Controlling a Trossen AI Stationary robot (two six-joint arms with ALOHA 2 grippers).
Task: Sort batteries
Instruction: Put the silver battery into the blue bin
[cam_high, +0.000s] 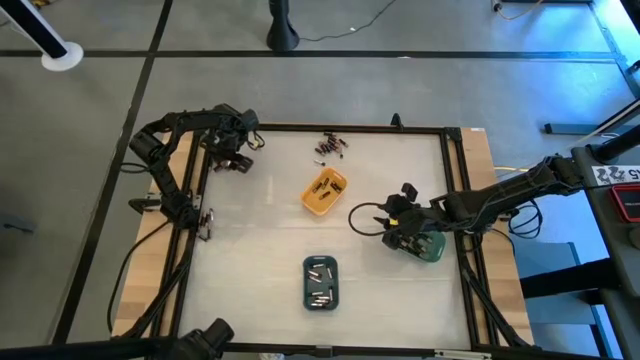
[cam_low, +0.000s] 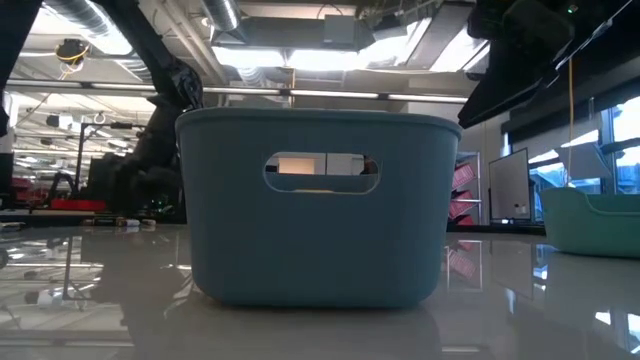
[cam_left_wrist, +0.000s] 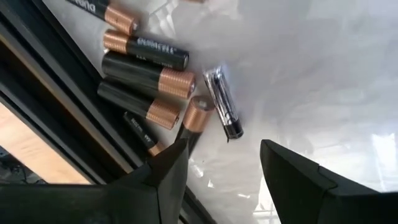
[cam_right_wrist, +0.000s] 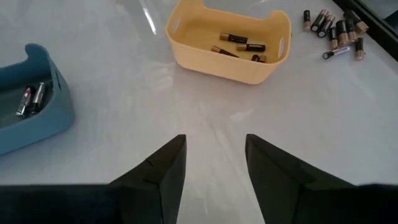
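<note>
Our dark left gripper (cam_left_wrist: 217, 165) reaches out at the table's far left, fingers apart; our dark right gripper (cam_right_wrist: 214, 155) hovers at the right, fingers parted.

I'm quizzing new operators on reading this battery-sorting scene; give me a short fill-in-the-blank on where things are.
1. Some unsorted batteries lie in a loose pile at the table's ____ edge, seen from above.
2. The tray nearest that pile is the ____ one.
3. The left gripper points at other batteries by the table's left edge with its jaws ____.
4. The right gripper sits over the ____ tray.

Missing words: far; orange; open; green
</note>
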